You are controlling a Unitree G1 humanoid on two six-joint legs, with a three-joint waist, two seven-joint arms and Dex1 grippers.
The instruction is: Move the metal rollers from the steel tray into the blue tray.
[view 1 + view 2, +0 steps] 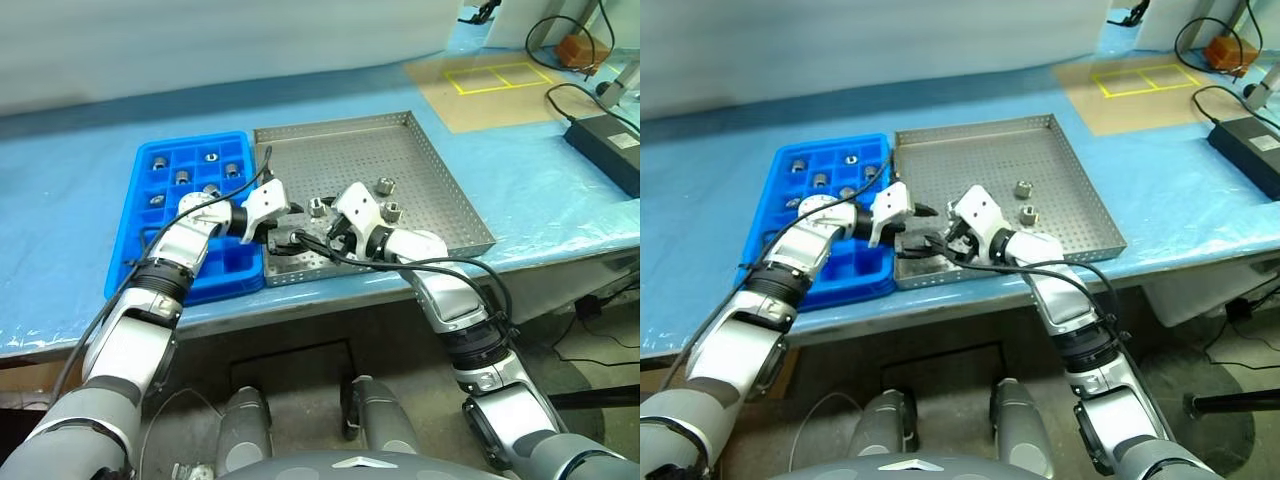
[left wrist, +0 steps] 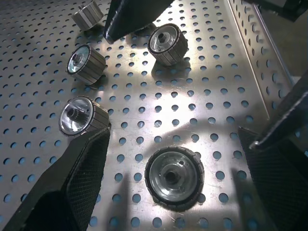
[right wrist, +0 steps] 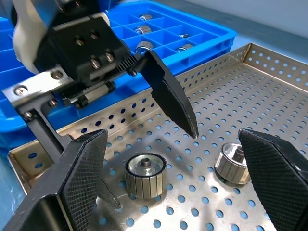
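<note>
Blue-covered surface: several rollers sit in the blue tray, five remain in the steel tray; both end effectors, left and right, spread, empty.

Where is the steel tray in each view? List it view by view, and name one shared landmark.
Left eye view: the steel tray lies mid-table, touching the right side of the blue tray.
Right eye view: same spot, centre.
Left wrist view: its holed floor lies beneath the fingers.
Right wrist view: its floor lies ahead, with the blue tray beyond the rim.
Landmark: the rollers on its floor.
</note>
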